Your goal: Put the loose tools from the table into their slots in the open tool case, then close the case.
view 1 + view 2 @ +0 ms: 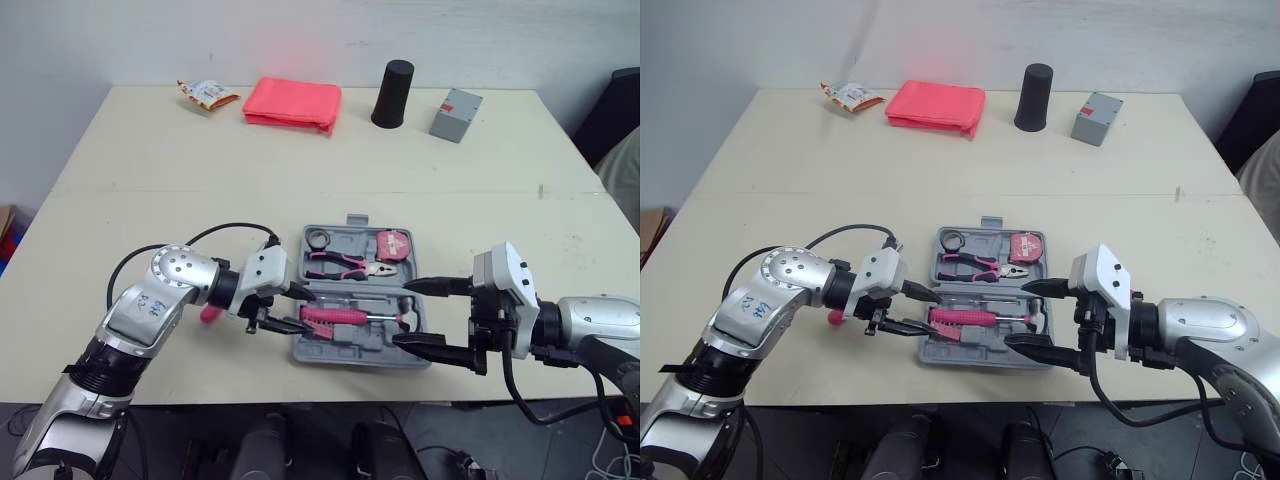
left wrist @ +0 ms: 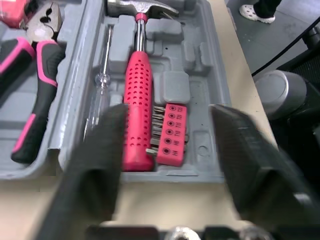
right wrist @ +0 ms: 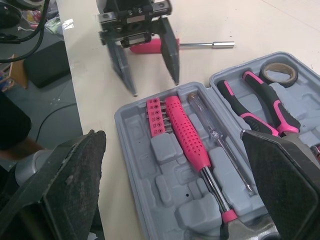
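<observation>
From the head camera, the open grey plastic tool case [image 1: 350, 352] lies on the pale wooden table [image 1: 300, 180] at its near edge, about the middle. Its far half holds a small roll of tape [image 1: 319, 239], black-and-pink pliers [image 1: 345, 265] and a pink tape measure [image 1: 392, 245]. Its near half holds a pink-handled hammer [image 1: 335, 316] lying left to right. The left gripper [image 1: 308, 313] sits at the case's left end with its two black fingers spread apart and nothing between them. The right gripper [image 1: 402, 313] sits at the right end, fingers also wide apart and empty, one over the case and one at its near rim. Just left of the left gripper, a pink-handled driver [image 1: 210, 313] lies loose on the table (little more than its handle shows here). Along the far edge sit a snack packet [image 1: 207, 94], a folded red cloth [image 1: 292, 103], a black cylindrical cup [image 1: 393, 94] and a small grey box [image 1: 456, 114].

The left wrist camera looks between its spread fingers at the hammer, which is seated in its slot. A pink bit holder [image 2: 170, 132] touches one side of the handle and a clear-handled screwdriver [image 2: 100, 85] lies on the other.

The right wrist camera shows the driver flat on the table beyond the left gripper, outside the case, with its steel shaft pointing toward the far side.
</observation>
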